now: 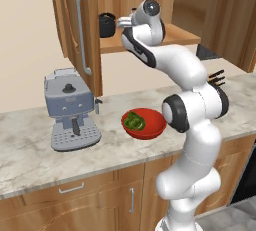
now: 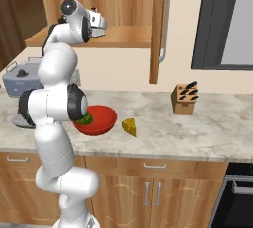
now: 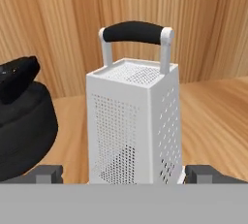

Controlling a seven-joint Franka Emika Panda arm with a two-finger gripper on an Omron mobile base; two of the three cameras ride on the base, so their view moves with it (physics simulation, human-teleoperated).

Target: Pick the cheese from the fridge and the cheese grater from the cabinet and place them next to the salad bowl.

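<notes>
In the hand view, the fingers (image 3: 48,173) are seen spread wide at the bottom corners, with the cheese grater (image 3: 134,126) standing upright between them at centre frame. A black pot (image 3: 22,121) sits at the left on the cabinet (image 2: 123,37) shelf. On the desk (image 2: 197,133), the cheese (image 2: 130,126) lies just right of the salad bowl (image 2: 99,121).

Soft, even light fills all three rendered pictures, bright without glare, and nothing is blurred or bent at the edges. Shadows are faint: a dim patch under the red bowl (image 1: 144,123) on the pale counter (image 1: 30,145), and a darker tone inside the open cabinet (image 1: 150,0). In the hand view the grater (image 3: 134,121) is crisp, its front face bright and its holes sharply drawn, while the black pot (image 3: 22,121) beside it is almost featureless.
</notes>
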